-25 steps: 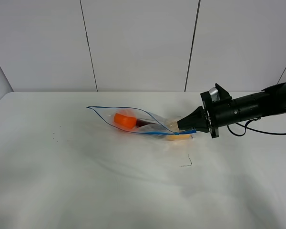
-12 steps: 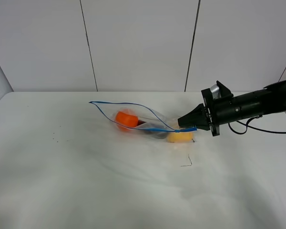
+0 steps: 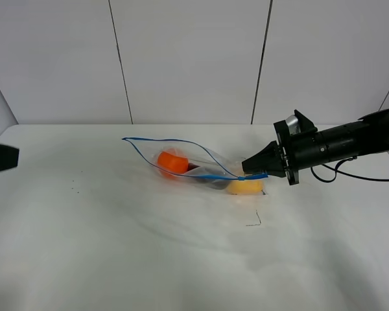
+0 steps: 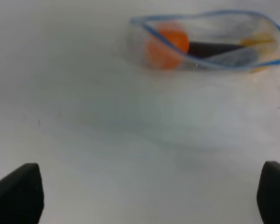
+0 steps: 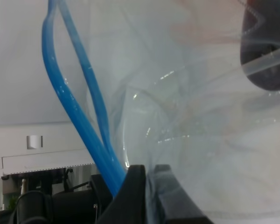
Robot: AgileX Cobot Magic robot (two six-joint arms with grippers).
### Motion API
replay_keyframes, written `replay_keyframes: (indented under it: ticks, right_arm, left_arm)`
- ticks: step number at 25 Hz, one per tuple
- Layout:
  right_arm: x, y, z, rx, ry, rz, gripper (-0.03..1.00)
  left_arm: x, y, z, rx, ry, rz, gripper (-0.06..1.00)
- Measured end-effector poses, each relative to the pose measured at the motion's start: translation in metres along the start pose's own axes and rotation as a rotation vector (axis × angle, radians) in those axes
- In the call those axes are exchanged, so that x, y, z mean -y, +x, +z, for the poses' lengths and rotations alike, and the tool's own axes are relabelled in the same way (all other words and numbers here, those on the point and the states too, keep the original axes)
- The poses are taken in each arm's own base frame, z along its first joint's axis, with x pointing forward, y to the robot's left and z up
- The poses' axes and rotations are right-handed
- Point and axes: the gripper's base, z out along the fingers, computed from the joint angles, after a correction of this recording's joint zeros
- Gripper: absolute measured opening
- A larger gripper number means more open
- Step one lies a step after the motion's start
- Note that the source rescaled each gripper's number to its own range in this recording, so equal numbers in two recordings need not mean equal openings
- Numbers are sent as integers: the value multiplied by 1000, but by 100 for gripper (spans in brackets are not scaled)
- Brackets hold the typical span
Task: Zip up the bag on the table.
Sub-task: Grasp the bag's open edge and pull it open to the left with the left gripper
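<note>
Since the desk [image 3: 181, 259] looks smooth, the bag [image 3: 188, 165] near its middle will likely slide: light, floppy film with a lumpy load. Best hold is the blue zipper strip [image 3: 211, 176], its stiffest part. Right gripper [image 3: 256, 170] pinches the strip's right end. Left gripper [image 3: 1, 159], spread wide, has just entered at the left edge, and the bag mouth sits slightly higher than before.

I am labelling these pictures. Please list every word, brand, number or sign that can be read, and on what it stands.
No text can be read in any view.
The bag and its blue zipper strip carry no print.
The table has only tiny dark marks, not letters.
</note>
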Motion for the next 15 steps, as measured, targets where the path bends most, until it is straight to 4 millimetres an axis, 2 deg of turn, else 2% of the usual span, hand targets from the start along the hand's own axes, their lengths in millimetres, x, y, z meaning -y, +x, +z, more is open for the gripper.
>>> replay_keyframes:
  ticks: [2,6,11,15]
  right_arm:
    - [0,0,0,0,0,0,0]
    - [0,0,0,0,0,0,0]
    - [0,0,0,0,0,0,0]
    - [0,0,0,5,-4,2,0]
  left_arm:
    - [-5,-20,5,-2,2,52,94]
    - [-1,-40,15,25,24,179,94]
    - [27,-50,34,55,45,396,94]
    - [61,-51,66,10,-1,604,94]
